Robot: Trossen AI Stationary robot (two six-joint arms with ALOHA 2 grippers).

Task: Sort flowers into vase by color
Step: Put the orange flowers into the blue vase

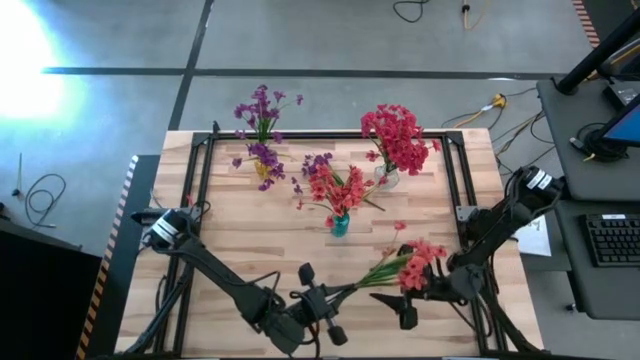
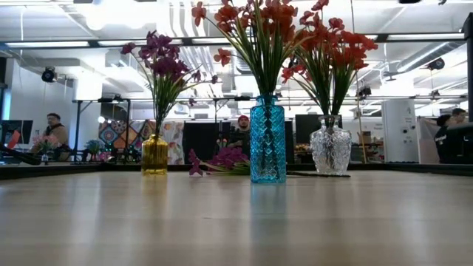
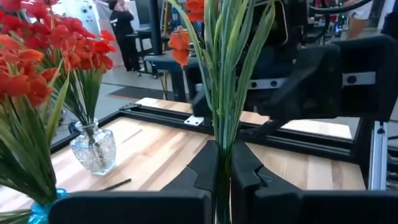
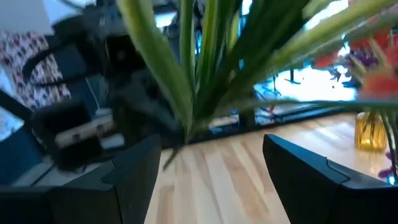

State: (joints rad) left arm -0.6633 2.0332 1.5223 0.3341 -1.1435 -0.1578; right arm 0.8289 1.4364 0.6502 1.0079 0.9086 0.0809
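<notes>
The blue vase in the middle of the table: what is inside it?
The blue vase holds green stems topped with red blossoms; the purple blossoms seen near them from above lie on the table behind the vase. How deep the stems reach, and whether it holds water, cannot be seen through the ribbed glass.

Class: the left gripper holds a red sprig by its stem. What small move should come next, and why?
Probably the right gripper, open around the red sprig, should close: the left gripper is pinching the stem end, which looks like a handover toward the clear vase of reds.
</notes>
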